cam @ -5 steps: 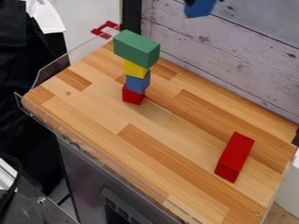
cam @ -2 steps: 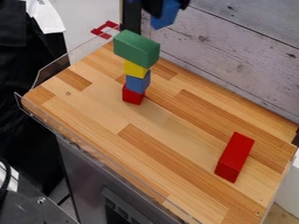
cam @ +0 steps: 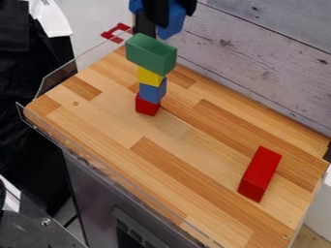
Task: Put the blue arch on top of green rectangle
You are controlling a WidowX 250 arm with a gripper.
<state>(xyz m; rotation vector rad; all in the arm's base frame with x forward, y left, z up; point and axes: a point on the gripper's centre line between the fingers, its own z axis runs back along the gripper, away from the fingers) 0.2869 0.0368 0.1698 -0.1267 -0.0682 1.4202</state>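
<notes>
At the top edge of the view, a little left of the middle, my claw [cam: 171, 11] is hanging above the desk [cam: 194, 145], and I am holding the blue arch [cam: 171, 24] in it, my fingers closing on its sides. Blue is showing on both sides of my nearer finger, and the lower end of the arch is reaching down just beside the top of the stack, up and to the right of it. I am keeping the arch near the green block [cam: 150, 54], though I am not managing to tell how the two are lining up in depth. That green block is lying lengthwise across the top of the stack, jutting out past the narrower pieces below. Under it the yellow block [cam: 149, 76] is sitting on the small blue block [cam: 152, 92], which is resting on the small red block [cam: 146, 105], and that one is touching the desk. Well apart from the stack, toward the right end of the desk, a long red block [cam: 260, 173] is lying flat at a slant. Behind the desk, pale wooden boards [cam: 259, 63] are standing as a wall, and a flat red piece [cam: 116, 32] is sticking out near the far left corner. Below the front edge, a grey metal cabinet [cam: 94, 189] is standing.
</notes>
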